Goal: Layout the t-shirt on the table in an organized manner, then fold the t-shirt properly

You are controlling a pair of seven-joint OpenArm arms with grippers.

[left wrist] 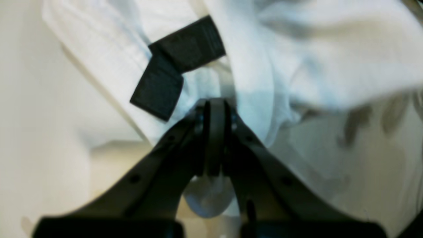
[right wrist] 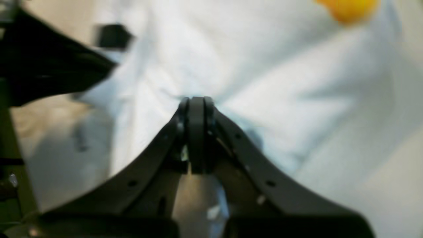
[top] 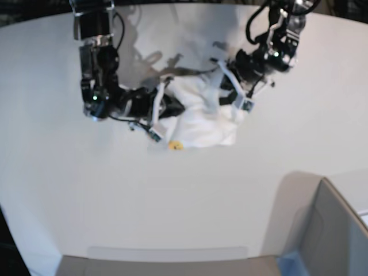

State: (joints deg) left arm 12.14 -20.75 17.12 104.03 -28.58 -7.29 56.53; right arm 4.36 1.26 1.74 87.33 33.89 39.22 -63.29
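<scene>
The white t-shirt (top: 201, 118) lies bunched up in the middle of the white table (top: 86, 190), with a yellow patch of print (top: 175, 145) at its near edge. My left gripper (left wrist: 214, 105) is shut on a fold of the t-shirt (left wrist: 314, 49), right beside the shirt's black tag (left wrist: 175, 66). In the base view the left gripper (top: 225, 95) sits at the heap's right side. My right gripper (right wrist: 196, 100) is shut on the t-shirt (right wrist: 264, 66), and wrinkles run out from its tips. In the base view the right gripper (top: 174, 107) sits at the heap's left side.
A grey box corner (top: 333, 230) stands at the near right of the table. In the right wrist view the other arm (right wrist: 49, 66) shows dark and close at the upper left. Bare white tabletop surrounds the heap.
</scene>
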